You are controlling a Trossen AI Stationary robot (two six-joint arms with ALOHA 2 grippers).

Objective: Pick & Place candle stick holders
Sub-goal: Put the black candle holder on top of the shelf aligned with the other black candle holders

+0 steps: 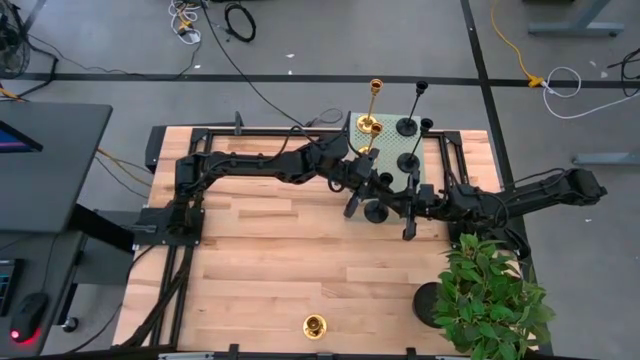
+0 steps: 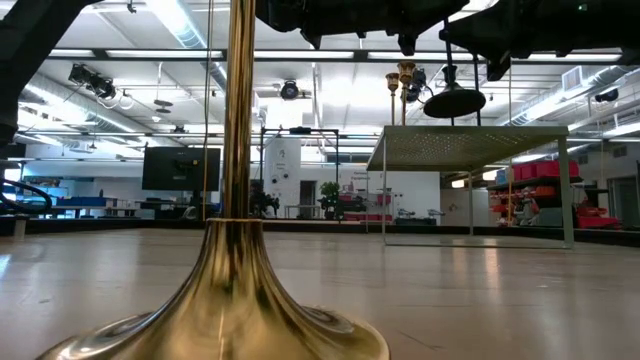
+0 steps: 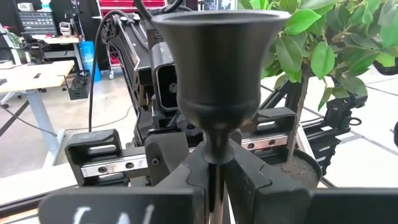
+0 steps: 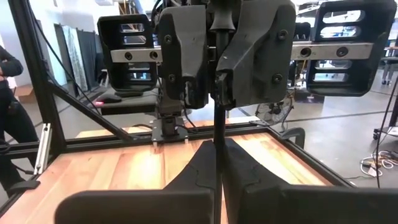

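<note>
A black candlestick (image 1: 378,208) is held in the air between both grippers over the middle of the table. Its round base (image 2: 455,101) hangs clear, and its cup (image 3: 217,62) is up. My left gripper (image 1: 366,192) is shut on the stem from the left. My right gripper (image 1: 398,205) is shut on it from the right. Two gold candlesticks (image 1: 372,108) and two black ones (image 1: 410,128) stand on their bases on a green raised platform (image 1: 392,150) at the far side. One gold candlestick (image 1: 315,325) stands on its base near the front edge. My left gripper pinches the thin stem just under the cup (image 3: 215,155) between its two fingers. The fingers come level from the table's left and lie across the stem. The candlestick stands upright, lifted clear. My right gripper pinches the same stem lower down (image 4: 217,163) between its two fingers, below the left fingers (image 4: 186,62). The fingers come level from the table's right and lie across the stem. The stem is upright.
A potted plant (image 1: 485,300) in a black round pot (image 1: 430,303) stands at the near right corner. The platform stands on thin legs (image 2: 470,185). The gold candlestick (image 2: 240,200) rises close in front of the low camera. The table's left half is bare wood (image 1: 250,260).
</note>
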